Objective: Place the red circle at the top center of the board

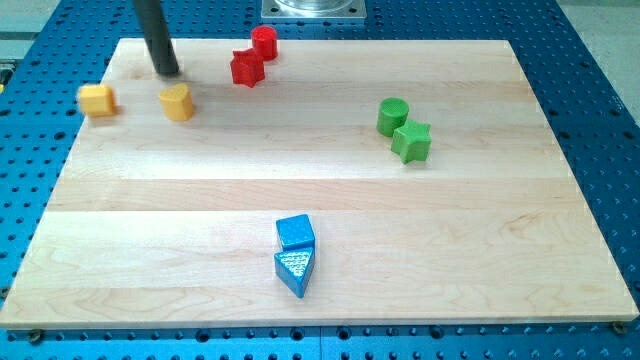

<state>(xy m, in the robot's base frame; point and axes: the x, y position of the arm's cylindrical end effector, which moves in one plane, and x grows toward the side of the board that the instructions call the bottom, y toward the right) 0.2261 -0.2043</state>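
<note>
The red circle (264, 41) stands near the board's top edge, left of centre. A red star (246, 68) touches it on its lower left. My tip (167, 73) rests on the board at the upper left, well to the left of both red blocks. A yellow heart-shaped block (177, 102) lies just below and right of the tip. A yellow hexagon-like block (97, 100) lies further left, near the board's left edge.
A green circle (393, 116) and a green star (412, 142) touch at the right of centre. A blue cube (295, 233) and a blue triangle (294, 270) touch at the bottom centre. The wooden board (480, 250) lies on a blue perforated table. The metal arm base (314, 8) is at the view's top.
</note>
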